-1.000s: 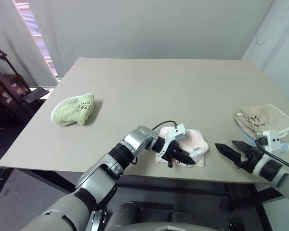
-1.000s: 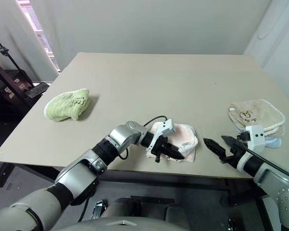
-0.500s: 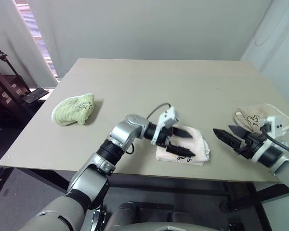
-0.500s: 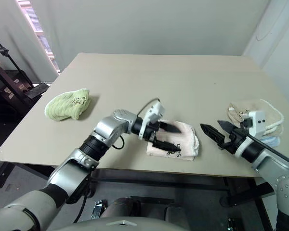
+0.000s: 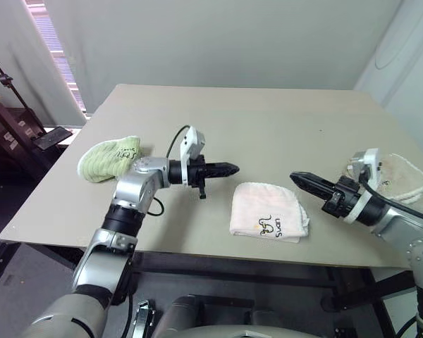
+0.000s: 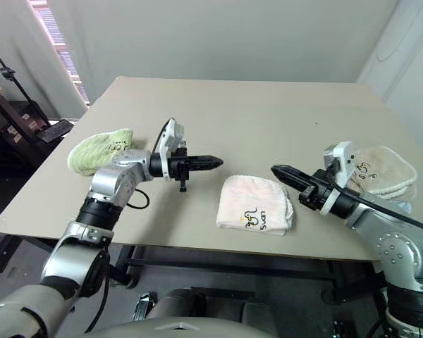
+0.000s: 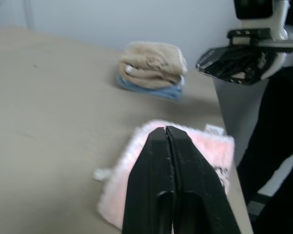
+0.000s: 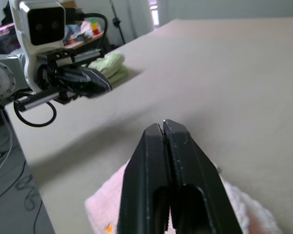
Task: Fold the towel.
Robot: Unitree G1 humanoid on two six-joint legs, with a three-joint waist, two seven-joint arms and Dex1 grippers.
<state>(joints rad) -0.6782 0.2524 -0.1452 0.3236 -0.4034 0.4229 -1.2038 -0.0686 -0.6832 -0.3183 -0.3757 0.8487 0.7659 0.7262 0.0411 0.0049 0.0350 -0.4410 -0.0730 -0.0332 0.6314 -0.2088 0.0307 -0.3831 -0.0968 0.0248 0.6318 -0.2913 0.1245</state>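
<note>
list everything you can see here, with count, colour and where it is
pink towel: 1, pale pink, folded, near front edge of the table, between the two claws
green towel: 1, light green, bunched, left side of table
beige towel: 1, beige, folded, right side, on top of a blue cloth
blue cloth: 1, blue, under the beige towel
table: 1, tan
stand: 1, black, off the table's left
left claw: 1, black, shut, above table left of pink towel
right claw: 1, black, shut, right of pink towel
</note>
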